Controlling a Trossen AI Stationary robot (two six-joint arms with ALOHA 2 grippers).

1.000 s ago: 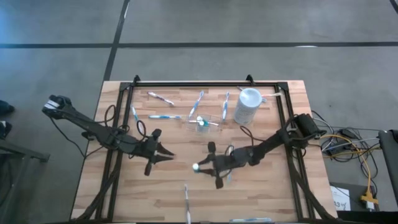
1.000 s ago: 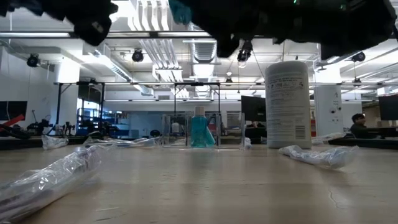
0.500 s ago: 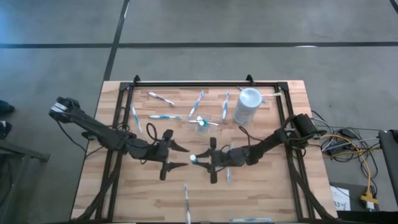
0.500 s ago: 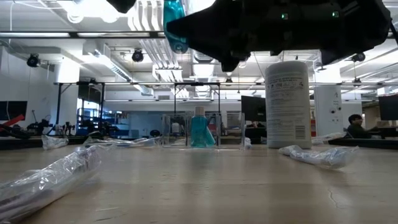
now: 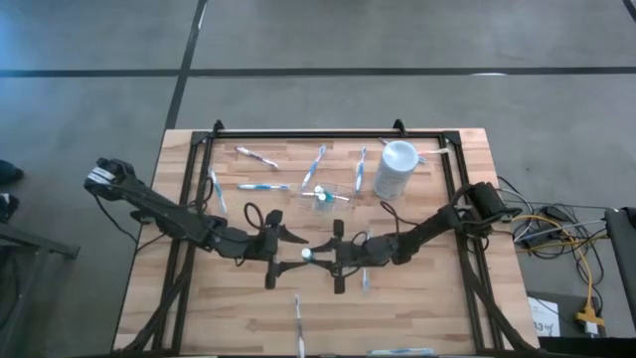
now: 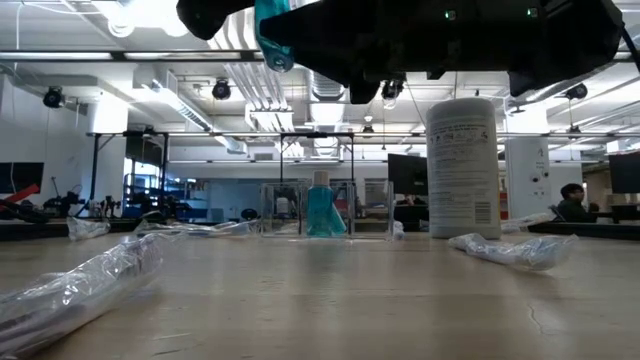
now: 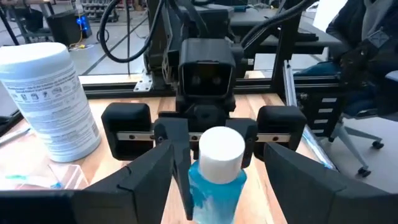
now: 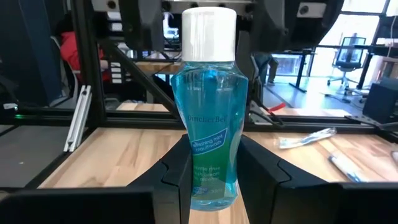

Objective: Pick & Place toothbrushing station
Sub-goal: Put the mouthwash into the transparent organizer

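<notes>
While my right tool (image 5: 320, 256) pinches the teal bottle (image 8: 210, 118) above the surface (image 5: 417, 308), my left tool (image 5: 294, 250) is spread around its white cap (image 7: 220, 147).

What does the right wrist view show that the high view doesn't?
Only the right wrist view: printed label text on the teal bottle and clear blue liquid inside. Only the high view: the whole table, the white canister, and the open left gripper facing the bottle. Both share: the right gripper shut on the white-capped bottle.

Left gripper (image 5: 285, 249) fingers spread wide; right gripper (image 5: 326, 255) clamped, facing it mid-table.
</notes>
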